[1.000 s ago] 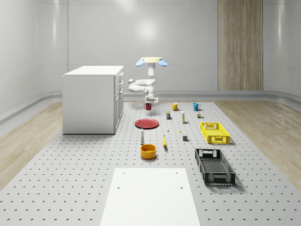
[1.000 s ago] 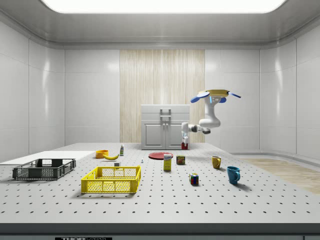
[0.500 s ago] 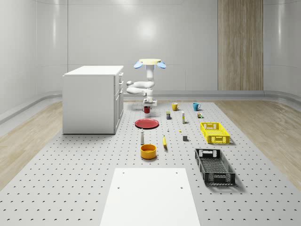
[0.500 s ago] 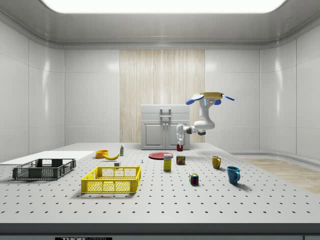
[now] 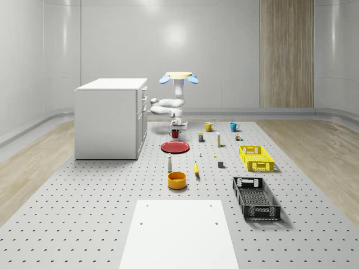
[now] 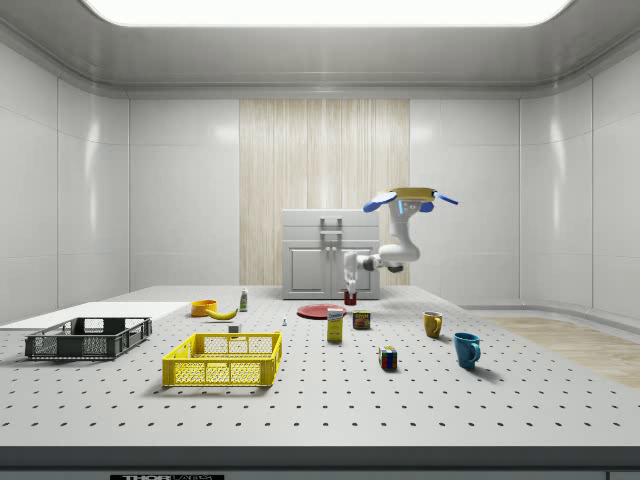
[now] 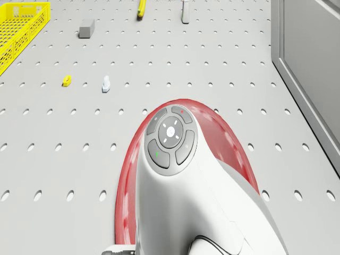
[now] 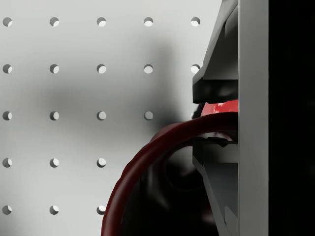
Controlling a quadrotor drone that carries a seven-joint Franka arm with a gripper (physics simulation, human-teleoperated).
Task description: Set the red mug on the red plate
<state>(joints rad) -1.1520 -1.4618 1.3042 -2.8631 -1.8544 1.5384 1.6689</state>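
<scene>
Now the drone point(image 5: 179, 77) hovers beyond the far edge of the red plate point(image 5: 175, 147), near the white cabinet point(image 5: 109, 117). Its hand point(image 5: 175, 128) is clamped on the red mug's point(image 5: 175, 134) rim, holding it above the bench point(image 5: 112, 185) just behind the plate.

Landmark: white cabinet point(image 5: 111, 117), standing on perforated table point(image 5: 84, 213). Toward the whole-scene view's right of it: yellow mug point(image 5: 208, 126), blue mug point(image 5: 234, 126), yellow basket point(image 5: 256, 158). Nearer the camera than the cabinet: white bottle point(image 5: 169, 163), banana point(image 5: 196, 168), orange bowl point(image 5: 176, 180), black basket point(image 5: 256, 198), white sheet point(image 5: 179, 234).
</scene>
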